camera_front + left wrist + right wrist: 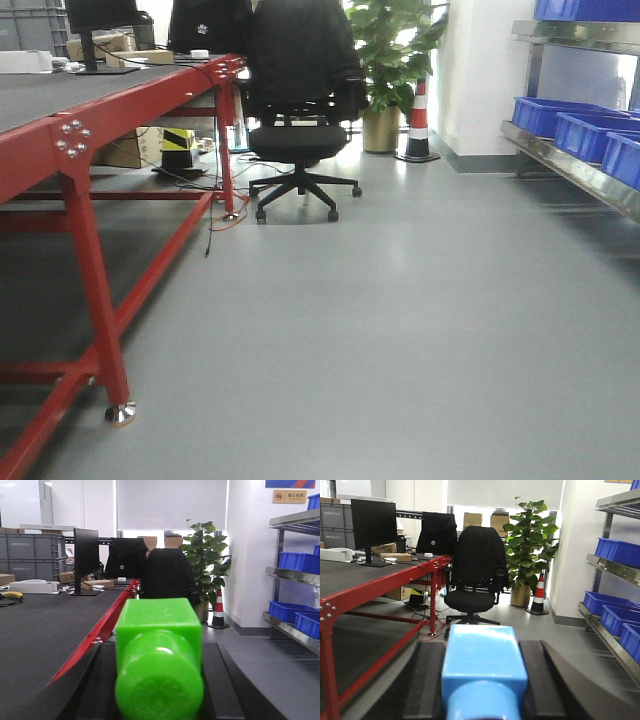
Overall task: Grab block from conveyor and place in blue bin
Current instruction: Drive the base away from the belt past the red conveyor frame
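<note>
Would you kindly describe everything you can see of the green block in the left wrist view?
The green block is bright lime green, glossy and plastic-looking. Its far part is boxy with rounded edges; its near part is a round, cylinder-like stub pointing at the camera, blurred by closeness. It sits level between the dark fingers of the left gripper, which flank and appear to press both its sides. Nothing else visibly touches it; its underside is out of view.
</note>
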